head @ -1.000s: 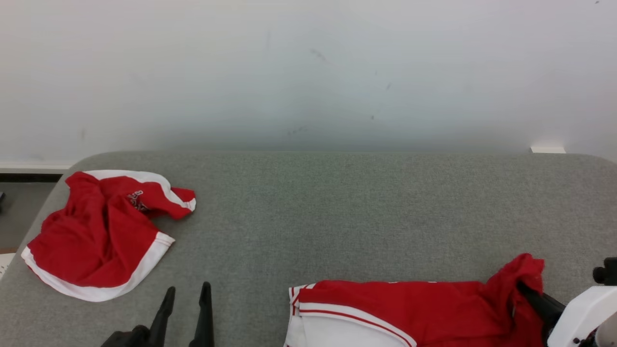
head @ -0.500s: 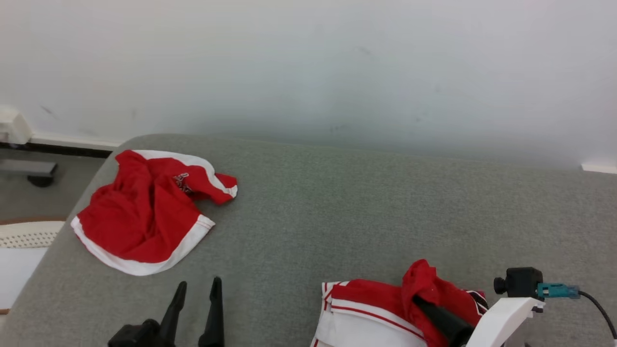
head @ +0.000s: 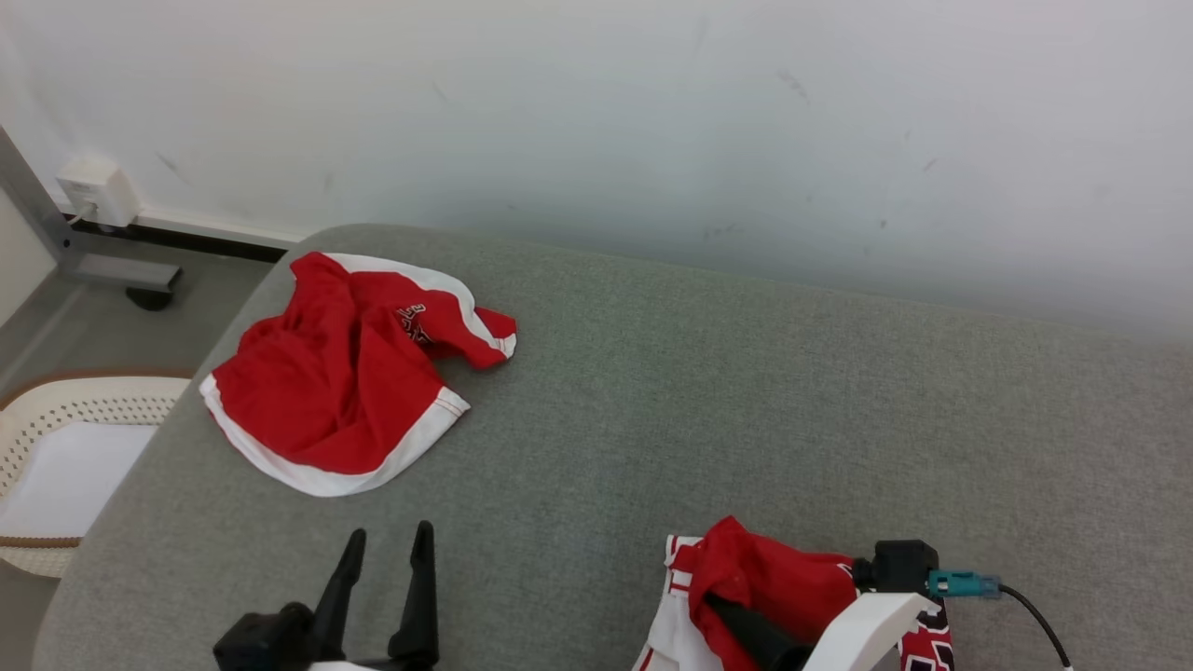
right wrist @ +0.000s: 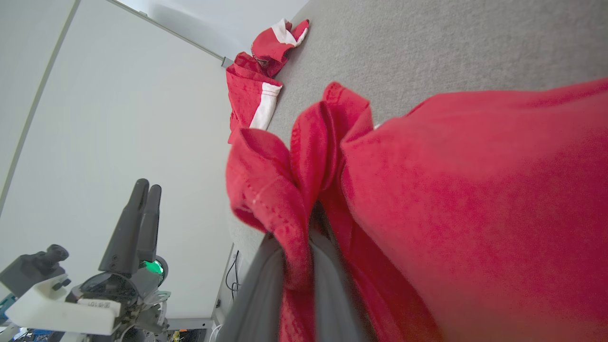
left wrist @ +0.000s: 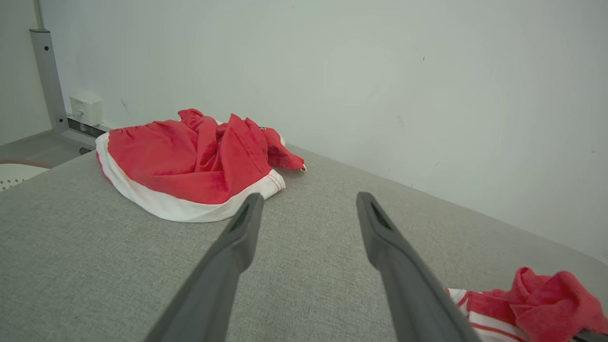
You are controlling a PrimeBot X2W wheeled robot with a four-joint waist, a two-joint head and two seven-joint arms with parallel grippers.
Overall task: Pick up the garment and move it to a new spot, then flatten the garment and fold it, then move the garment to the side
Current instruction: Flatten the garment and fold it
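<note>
Your right gripper [head: 722,606] sits at the bottom edge of the head view, right of centre. Its 2 dark fingers are pinched together on a fold of the garment [head: 783,578], a red piece with white striped trim. The cloth rises in a bunched peak over the fingertips, and the rest trails down out of frame. Your left gripper [head: 390,533] is at the lower left with its fingers spread wide and nothing between them. It hovers over the bare grey table [head: 708,391].

A second red garment [head: 335,382] lies crumpled at the upper left of the table, well apart from both grippers. A white basket [head: 56,410] stands off the table's left end.

Progress looks well along. The garment is laid out and its right end is being folded over to the left. The rest of the folding and the final move aside are left to do.

Compared with 1 second ago, the garment is no longer stretched along the lower right. Its right end has been brought over to the left, nearer the frame's centre. The whole view has also swung (the camera turned, so the basket now appears). The left gripper's spread is unchanged.
</note>
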